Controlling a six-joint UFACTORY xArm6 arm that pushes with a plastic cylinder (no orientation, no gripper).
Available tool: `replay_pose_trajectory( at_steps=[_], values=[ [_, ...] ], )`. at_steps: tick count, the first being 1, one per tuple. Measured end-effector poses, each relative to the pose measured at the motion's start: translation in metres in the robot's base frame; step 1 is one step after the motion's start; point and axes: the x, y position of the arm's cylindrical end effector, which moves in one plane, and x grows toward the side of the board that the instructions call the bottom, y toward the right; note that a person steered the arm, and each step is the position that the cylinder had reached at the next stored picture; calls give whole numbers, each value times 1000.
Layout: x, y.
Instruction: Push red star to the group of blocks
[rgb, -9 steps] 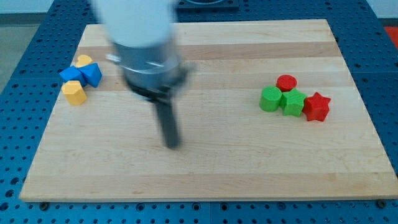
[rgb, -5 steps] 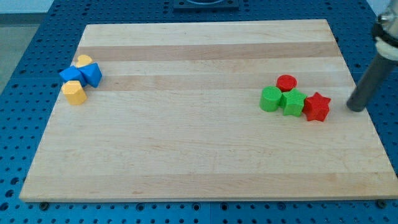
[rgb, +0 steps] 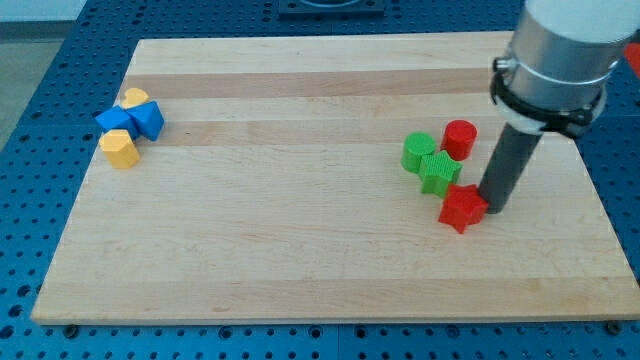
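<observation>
My tip, the lower end of a straight dark rod with no claw to spread or pinch, touches the right side of the red star on the wooden surface. Just above-left of the star sit 2 green blocks, touching each other, with a red cylinder beside them. Far across, at the view's left, 2 blue blocks and 2 yellow blocks cluster together.
</observation>
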Motion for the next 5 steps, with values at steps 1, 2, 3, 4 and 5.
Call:
replay_pose_trajectory(
  at_steps=[1,2,3,4,5],
  values=[
    [7,-27],
    [36,-27],
    [47,-45],
    [46,-75],
    [43,-92]
  ],
)
